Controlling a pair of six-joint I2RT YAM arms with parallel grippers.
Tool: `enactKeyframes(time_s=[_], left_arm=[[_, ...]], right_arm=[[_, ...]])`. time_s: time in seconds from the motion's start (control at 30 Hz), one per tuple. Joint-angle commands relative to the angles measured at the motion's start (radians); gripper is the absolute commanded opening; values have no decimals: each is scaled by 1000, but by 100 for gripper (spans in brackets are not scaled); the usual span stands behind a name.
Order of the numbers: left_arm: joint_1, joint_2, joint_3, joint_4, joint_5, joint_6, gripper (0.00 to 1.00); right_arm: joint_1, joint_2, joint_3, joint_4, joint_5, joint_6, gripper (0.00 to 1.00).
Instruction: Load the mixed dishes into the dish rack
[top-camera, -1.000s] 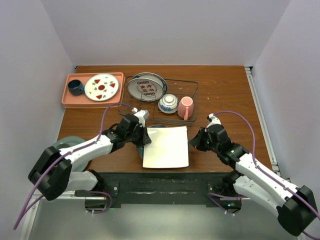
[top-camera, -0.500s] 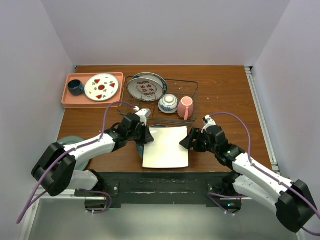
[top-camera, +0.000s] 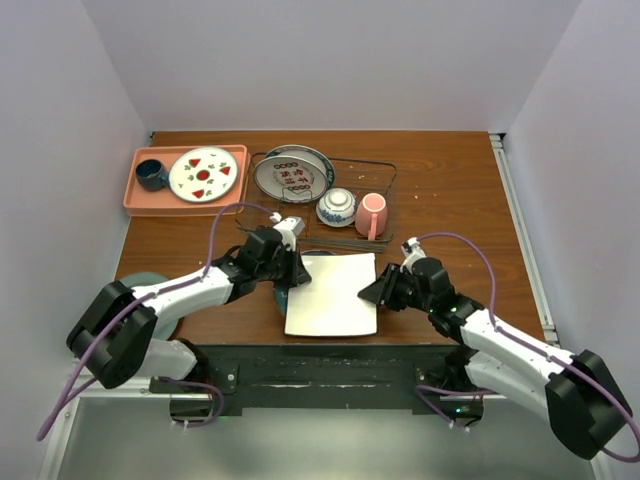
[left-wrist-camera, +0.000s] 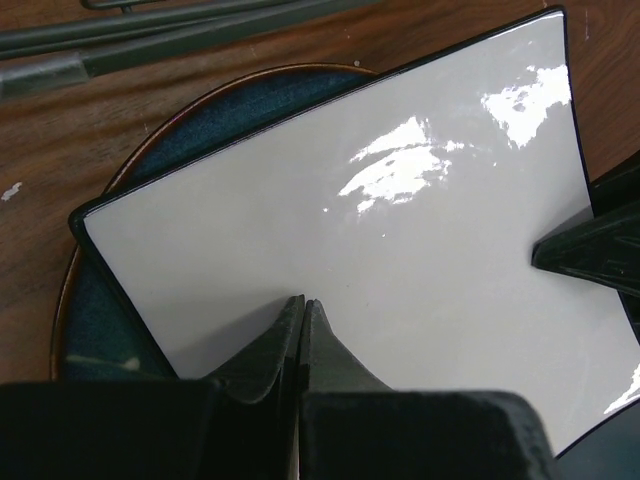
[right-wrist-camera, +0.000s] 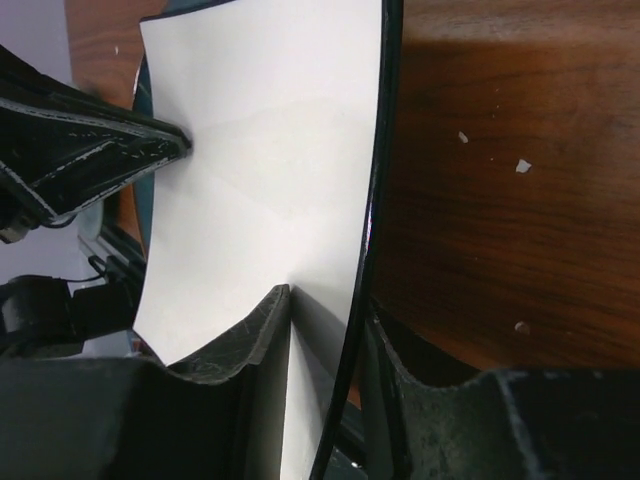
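Observation:
The white square plate (top-camera: 332, 293) lies near the table's front edge, partly on a dark blue round plate (left-wrist-camera: 100, 300). My left gripper (top-camera: 298, 278) is shut and its closed tip (left-wrist-camera: 302, 300) rests on the plate's left part. On the other side, my right gripper (top-camera: 372, 292) is closing over the plate's right rim (right-wrist-camera: 372, 200), one finger (right-wrist-camera: 262, 325) on the white face and the other under the edge. The dish rack (top-camera: 385, 172) holds the lettered plate (top-camera: 293, 174), the patterned bowl (top-camera: 337, 206) and the pink mug (top-camera: 372, 214). A pale green plate (top-camera: 138, 284) shows beneath my left arm.
A salmon tray (top-camera: 134, 196) at the back left carries a white plate with red marks (top-camera: 203, 174) and a dark blue cup (top-camera: 152, 175). Bare brown table (top-camera: 450, 190) lies right of the rack. White walls close in both sides.
My right gripper has moved left to the square plate's right edge and opened, and is now closing around the rim. The left gripper has stayed shut on the plate's left side.

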Motion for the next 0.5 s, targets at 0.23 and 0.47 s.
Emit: enactKeyframes(time_s=[0.23, 0.47], left_arm=[[-13, 28, -37, -40, 23, -10, 1], [-13, -34, -9, -81, -9, -2, 27]], right_arm=[[0, -113, 20, -205, 125, -24, 0], [2, -166, 78, -297, 185, -61, 0]])
